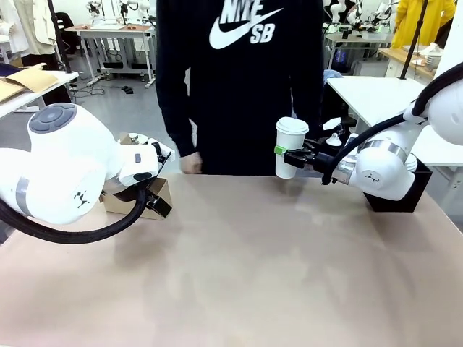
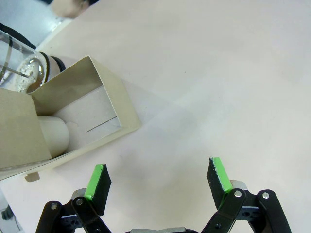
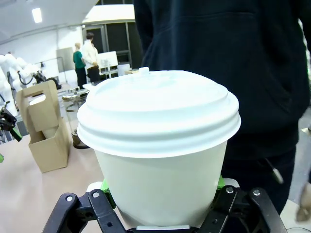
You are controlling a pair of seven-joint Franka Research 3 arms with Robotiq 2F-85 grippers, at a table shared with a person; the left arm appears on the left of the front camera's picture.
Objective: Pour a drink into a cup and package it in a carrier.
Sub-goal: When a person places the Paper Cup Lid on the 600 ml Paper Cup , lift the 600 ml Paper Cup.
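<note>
Tabletop [image 1: 239, 275] beige; workbenches [image 1: 108, 30], seemingly, beyond.

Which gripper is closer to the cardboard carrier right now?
Left. The left gripper hangs open right beside the carrier, apart from it; the right gripper is shut on the cup, far across the table.

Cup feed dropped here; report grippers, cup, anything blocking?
Right gripper shut on lidded cup, upright. Left gripper open, near carrier. Person's hand at far edge between them.
</note>
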